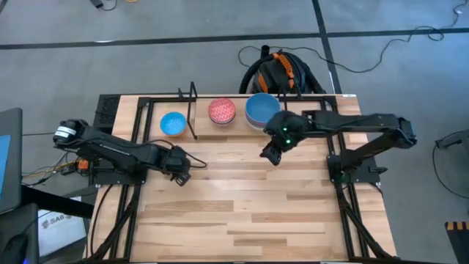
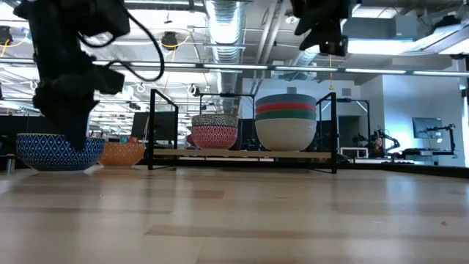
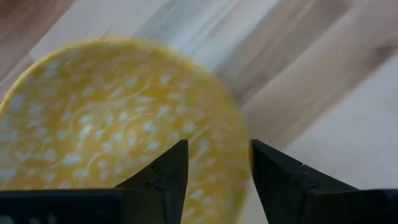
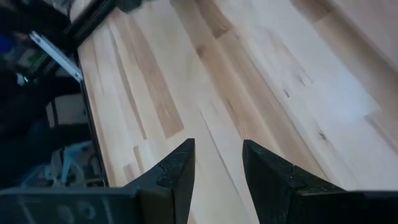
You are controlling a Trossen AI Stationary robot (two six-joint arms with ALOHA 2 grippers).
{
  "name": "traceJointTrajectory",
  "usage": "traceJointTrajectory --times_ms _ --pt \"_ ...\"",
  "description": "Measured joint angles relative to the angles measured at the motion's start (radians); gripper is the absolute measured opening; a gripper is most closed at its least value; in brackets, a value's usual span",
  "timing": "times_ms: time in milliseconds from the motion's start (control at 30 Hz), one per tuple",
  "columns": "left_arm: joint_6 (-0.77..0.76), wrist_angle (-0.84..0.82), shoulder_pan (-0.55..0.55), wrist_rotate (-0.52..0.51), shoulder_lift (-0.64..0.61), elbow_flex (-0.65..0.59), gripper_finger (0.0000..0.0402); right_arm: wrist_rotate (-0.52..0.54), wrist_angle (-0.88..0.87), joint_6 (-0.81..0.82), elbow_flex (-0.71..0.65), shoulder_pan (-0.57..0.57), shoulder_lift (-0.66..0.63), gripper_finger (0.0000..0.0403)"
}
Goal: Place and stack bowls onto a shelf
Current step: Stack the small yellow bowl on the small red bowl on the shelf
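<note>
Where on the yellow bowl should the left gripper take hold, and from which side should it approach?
Probably the rim, from above. The yellow bowl sits upright on the table, mouth up, and looks too wide to span. Its thin wall fits between the open fingers of the left gripper, one inside and one outside. The right gripper waits, open, over the table.
</note>
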Motion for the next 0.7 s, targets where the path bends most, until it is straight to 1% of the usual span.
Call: traceJointTrajectory --times_ms 133,233,367,533,567,700 --pt "0.001 -0.001 0.023 0.027 0.066 -0.004 0.0156 0.053 -0.007 0.038 -0.011 0.027 -0.047 0.0162" --pt "0.015 0.009 0.033 0.050 0.109 -0.004 0.0144 0.090 -0.011 0.055 -0.010 0.041 -0.072 0.0162" --pt "0.054 0.019 0.039 0.083 0.146 0.005 0.0100 0.144 -0.019 0.085 -0.010 0.053 -0.094 0.0162" --pt "0.119 -0.013 0.037 0.079 0.151 0.055 0.0019 0.171 -0.020 0.111 -0.010 0.057 -0.118 0.0162" --pt "0.141 -0.018 0.037 0.077 0.150 0.069 0.0013 0.175 -0.024 0.111 -0.010 0.056 -0.123 0.0162" --pt "0.266 -0.035 0.036 0.098 0.153 0.167 0.0011 0.178 -0.031 0.113 -0.010 0.055 -0.146 0.0162"
